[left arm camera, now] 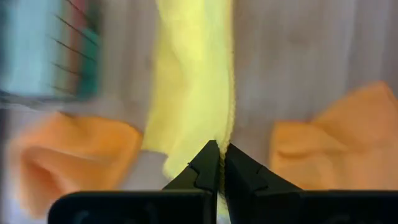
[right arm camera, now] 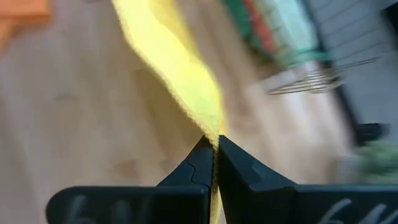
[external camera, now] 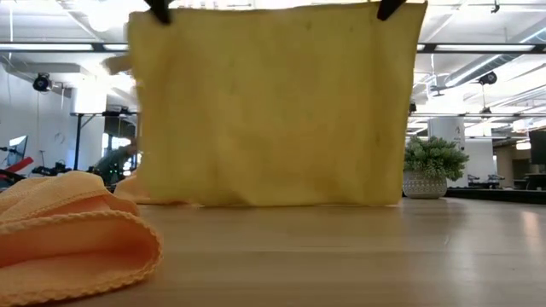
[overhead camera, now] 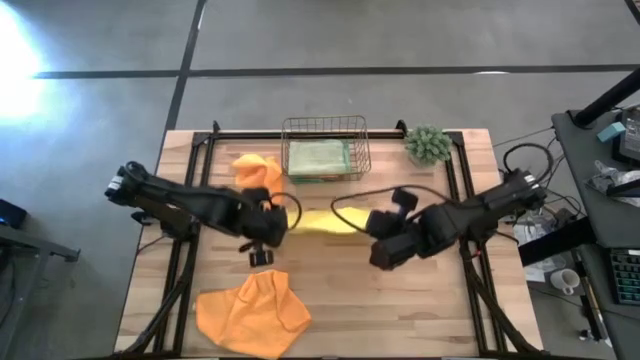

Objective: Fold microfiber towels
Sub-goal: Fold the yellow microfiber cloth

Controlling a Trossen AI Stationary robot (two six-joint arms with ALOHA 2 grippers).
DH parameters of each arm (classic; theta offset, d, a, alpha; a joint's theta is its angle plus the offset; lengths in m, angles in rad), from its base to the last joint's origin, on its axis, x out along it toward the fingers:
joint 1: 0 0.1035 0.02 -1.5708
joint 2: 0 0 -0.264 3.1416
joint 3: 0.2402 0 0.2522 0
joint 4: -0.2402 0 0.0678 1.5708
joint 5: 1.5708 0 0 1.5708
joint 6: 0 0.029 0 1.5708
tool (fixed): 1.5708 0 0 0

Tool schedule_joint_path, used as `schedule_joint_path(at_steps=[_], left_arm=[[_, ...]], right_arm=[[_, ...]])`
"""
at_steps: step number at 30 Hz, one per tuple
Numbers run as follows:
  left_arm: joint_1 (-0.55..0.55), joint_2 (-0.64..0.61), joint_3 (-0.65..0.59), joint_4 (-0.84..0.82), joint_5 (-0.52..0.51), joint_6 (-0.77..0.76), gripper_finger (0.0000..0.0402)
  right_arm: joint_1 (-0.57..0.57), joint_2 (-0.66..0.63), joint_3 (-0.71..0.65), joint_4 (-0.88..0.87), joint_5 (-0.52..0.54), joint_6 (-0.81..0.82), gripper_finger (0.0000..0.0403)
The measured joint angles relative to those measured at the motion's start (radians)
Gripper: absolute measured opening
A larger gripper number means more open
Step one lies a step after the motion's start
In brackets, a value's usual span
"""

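Note:
A yellow microfiber towel (external camera: 273, 107) hangs spread out over the middle of the table, its lower edge (external camera: 273, 203) down at the tabletop. My left gripper (overhead camera: 278, 226) is shut on its upper left corner and my right gripper (overhead camera: 372, 228) on its upper right corner. One orange towel (overhead camera: 252, 314) lies crumpled near the front edge. Another orange towel (overhead camera: 255, 170) lies to the left of the wire basket (overhead camera: 323, 148), which holds a folded green towel (overhead camera: 318, 158). My left gripper pinches the yellow towel's upper left corner (left arm camera: 219, 138) between its two fingers, coming slanting from above. The cloth hangs below it, with the top edge stretched toward the other gripper. The lower edge reaches down to the table. My right gripper pinches the towel's upper right corner (right arm camera: 213, 134) between its two fingers, slanting down from above. The top edge (external camera: 273, 8) runs nearly straight from there to the left gripper, and the cloth hangs flat below it.
A small green plant in a pot (overhead camera: 428, 145) stands at the table's far right corner. Bare wood (overhead camera: 400, 310) lies at the near right. Black frame rails (overhead camera: 190, 200) run along both sides of the table.

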Motion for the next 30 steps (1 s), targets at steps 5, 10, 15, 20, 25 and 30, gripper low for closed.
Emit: schedule_joint_path(at_steps=[5, 10, 15, 20, 25, 30], left_arm=[[-0.094, 0.0, -0.142, 0.132, 0.14, -0.092, 0.0], [-0.173, -0.001, -0.244, 0.274, 0.185, -0.183, 0.0], [-0.223, -0.001, -0.329, 0.349, 0.185, -0.265, 0.0], [-0.244, -0.002, -0.383, 0.374, 0.185, -0.312, 0.0], [-0.222, -0.002, -0.397, 0.366, 0.161, -0.306, 0.0], [-0.171, -0.002, -0.397, 0.366, 0.153, -0.233, 0.0]], right_arm=[[0.064, 0.046, -0.043, 0.106, -0.108, 0.107, 0.0008], [0.127, 0.115, -0.078, 0.195, -0.175, 0.204, 0.0008], [0.187, 0.215, -0.078, 0.217, -0.21, 0.304, 0.0008], [0.223, 0.299, -0.078, 0.243, -0.263, 0.373, 0.0008], [0.207, 0.331, -0.078, 0.222, -0.262, 0.388, 0.0008], [0.16, 0.326, -0.078, 0.151, -0.233, 0.387, 0.0008]])
